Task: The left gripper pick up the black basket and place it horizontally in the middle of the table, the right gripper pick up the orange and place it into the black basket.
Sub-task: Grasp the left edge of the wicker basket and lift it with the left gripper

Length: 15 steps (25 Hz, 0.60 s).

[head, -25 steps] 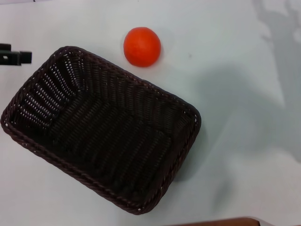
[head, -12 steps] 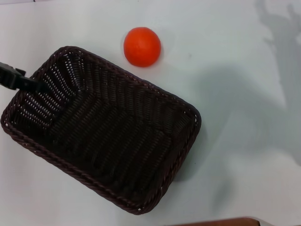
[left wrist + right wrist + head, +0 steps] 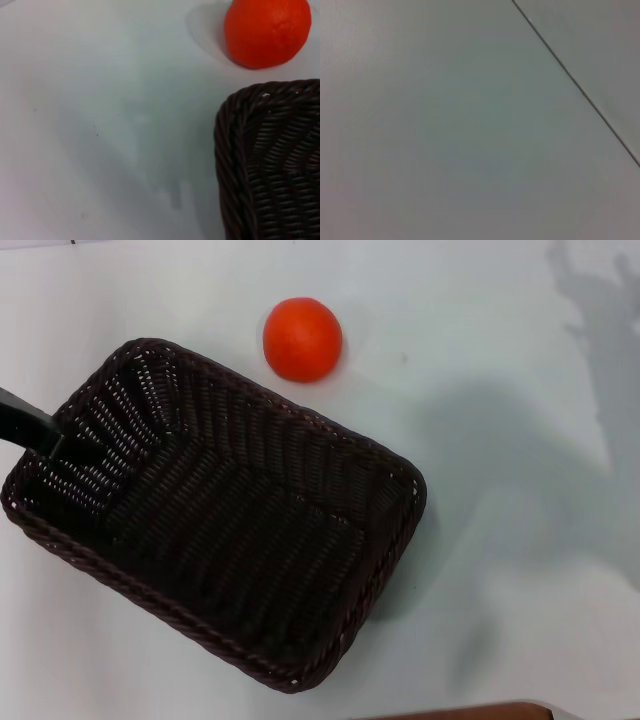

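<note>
left gripper (image 3: 50, 435) at black basket (image 3: 220, 520) left rim, closure unclear; orange (image 3: 302, 339) just beyond basket, table (image 3: 500, 360).

Bright, even light falls on the white table (image 3: 500, 340). Soft grey shadows lie at its right, one broad beside the black basket (image 3: 215, 520). The orange (image 3: 302, 338) casts a faint shadow in the left wrist view. The right wrist view shows dim grey crossed by a dark diagonal line.
</note>
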Each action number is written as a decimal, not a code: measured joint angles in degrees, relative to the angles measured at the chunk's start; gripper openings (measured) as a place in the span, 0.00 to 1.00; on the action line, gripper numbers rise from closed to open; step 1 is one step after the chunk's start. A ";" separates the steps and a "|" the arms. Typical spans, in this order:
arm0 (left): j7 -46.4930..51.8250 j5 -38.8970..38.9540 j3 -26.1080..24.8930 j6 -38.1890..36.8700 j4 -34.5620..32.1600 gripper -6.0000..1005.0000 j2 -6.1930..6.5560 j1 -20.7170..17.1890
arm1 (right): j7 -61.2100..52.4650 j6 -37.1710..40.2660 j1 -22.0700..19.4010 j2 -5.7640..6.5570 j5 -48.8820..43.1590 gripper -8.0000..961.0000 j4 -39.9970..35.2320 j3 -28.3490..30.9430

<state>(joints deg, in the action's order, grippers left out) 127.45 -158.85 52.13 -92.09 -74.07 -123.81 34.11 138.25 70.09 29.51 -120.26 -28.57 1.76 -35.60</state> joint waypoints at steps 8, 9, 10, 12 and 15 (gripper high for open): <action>0.68 0.34 -0.16 -0.23 -0.61 0.35 -0.01 0.01 | 0.00 -0.74 0.03 0.02 0.00 0.92 -0.01 0.00; 0.69 0.37 -0.42 -0.53 -0.89 0.32 0.00 0.07 | 0.00 -0.76 0.03 0.03 0.00 0.92 -0.01 0.00; 0.69 0.47 -0.68 -0.95 -1.24 0.28 0.00 0.10 | -0.01 -0.78 0.03 0.03 0.00 0.92 0.00 0.00; 0.70 1.12 -1.19 -1.90 -2.04 0.22 -0.02 0.18 | 0.00 -0.86 0.03 0.07 0.00 0.92 0.00 0.00; 0.70 3.69 -3.31 -3.56 -3.17 0.19 0.07 0.22 | 0.00 -1.33 0.11 0.12 0.00 0.92 0.00 0.00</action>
<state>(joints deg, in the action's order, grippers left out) 128.15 -155.16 48.82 -95.65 -77.24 -123.75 34.33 138.25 68.76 29.62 -120.14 -28.57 1.76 -35.59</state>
